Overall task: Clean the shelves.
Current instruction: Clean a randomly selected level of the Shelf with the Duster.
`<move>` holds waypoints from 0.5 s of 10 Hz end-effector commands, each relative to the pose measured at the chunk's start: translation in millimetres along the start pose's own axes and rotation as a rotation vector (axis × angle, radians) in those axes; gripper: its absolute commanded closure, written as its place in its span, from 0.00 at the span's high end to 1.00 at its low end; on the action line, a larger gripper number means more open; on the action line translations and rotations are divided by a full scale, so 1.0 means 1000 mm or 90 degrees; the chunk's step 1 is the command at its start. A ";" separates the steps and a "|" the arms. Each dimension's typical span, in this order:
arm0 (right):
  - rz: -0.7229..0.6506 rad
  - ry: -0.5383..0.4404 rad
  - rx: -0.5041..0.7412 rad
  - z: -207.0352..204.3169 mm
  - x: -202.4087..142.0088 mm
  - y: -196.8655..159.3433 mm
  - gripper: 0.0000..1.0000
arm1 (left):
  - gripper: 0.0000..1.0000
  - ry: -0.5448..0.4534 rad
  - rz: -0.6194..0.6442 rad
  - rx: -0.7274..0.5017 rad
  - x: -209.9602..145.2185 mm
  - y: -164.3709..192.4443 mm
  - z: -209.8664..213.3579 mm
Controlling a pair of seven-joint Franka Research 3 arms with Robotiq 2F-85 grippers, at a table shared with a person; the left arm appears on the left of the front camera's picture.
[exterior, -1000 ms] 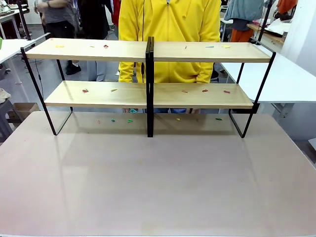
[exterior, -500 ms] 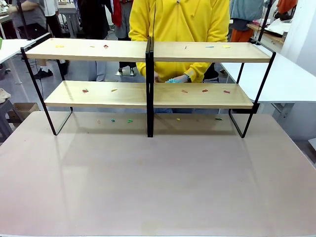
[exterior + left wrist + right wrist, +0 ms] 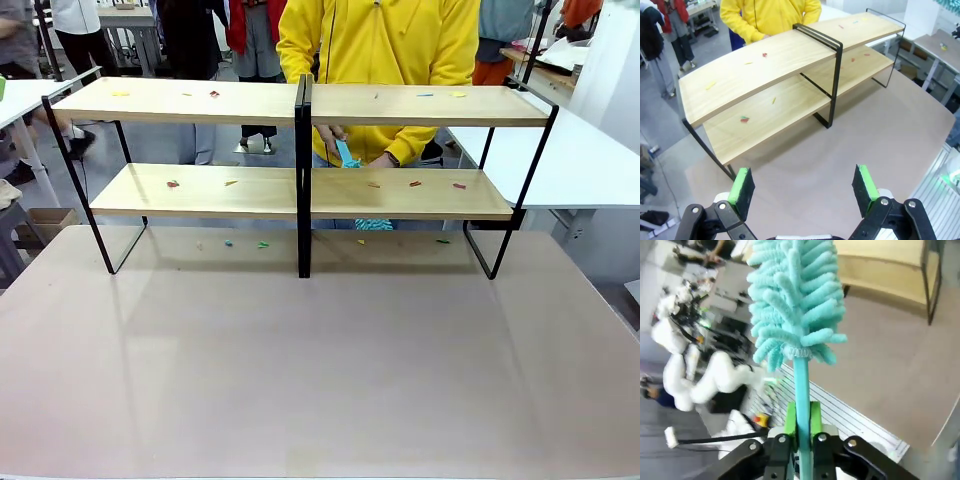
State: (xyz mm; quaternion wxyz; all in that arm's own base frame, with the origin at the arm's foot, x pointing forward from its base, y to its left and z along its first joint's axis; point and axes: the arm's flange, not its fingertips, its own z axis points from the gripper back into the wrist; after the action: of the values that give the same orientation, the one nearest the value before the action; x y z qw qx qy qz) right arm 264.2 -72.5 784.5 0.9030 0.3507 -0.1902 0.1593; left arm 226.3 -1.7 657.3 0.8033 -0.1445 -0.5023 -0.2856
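The shelves stand at the table's far side, light boards on a black frame, with small coloured scraps scattered on them. Seen from the left wrist, the shelves lie ahead, and my left gripper hangs open above the table, nothing between its green pads. My right gripper is shut on the thin handle of a teal fluffy duster, which stands up from the fingers. One end of the shelves shows beyond it.
A person in yellow stands behind the shelves, holding a teal handle. More scraps lie on the table under the rack. A white side table is at the right. A white arm shows farther off.
The person in yellow has shifted to the right and raised their hands behind the shelves, now holding a teal tool. The shelves and scraps have not moved.
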 end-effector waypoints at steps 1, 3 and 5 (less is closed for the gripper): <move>0.045 0.030 -0.089 -0.057 0.042 0.041 0.12 | 1.00 -0.005 -0.006 -0.007 0.000 0.000 0.001; 0.079 0.100 -0.162 -0.081 0.031 0.054 0.12 | 1.00 -0.005 -0.006 -0.007 0.000 0.000 0.001; 0.091 0.077 -0.116 -0.100 0.049 0.079 0.12 | 1.00 -0.005 -0.006 -0.007 0.000 0.000 0.001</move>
State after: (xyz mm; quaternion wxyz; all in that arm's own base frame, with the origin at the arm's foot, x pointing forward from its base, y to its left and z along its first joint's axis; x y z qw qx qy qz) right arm 296.5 59.0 783.6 0.9261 0.2449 -0.1691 0.2317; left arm 226.2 -1.7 657.3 0.8032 -0.1446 -0.5025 -0.2855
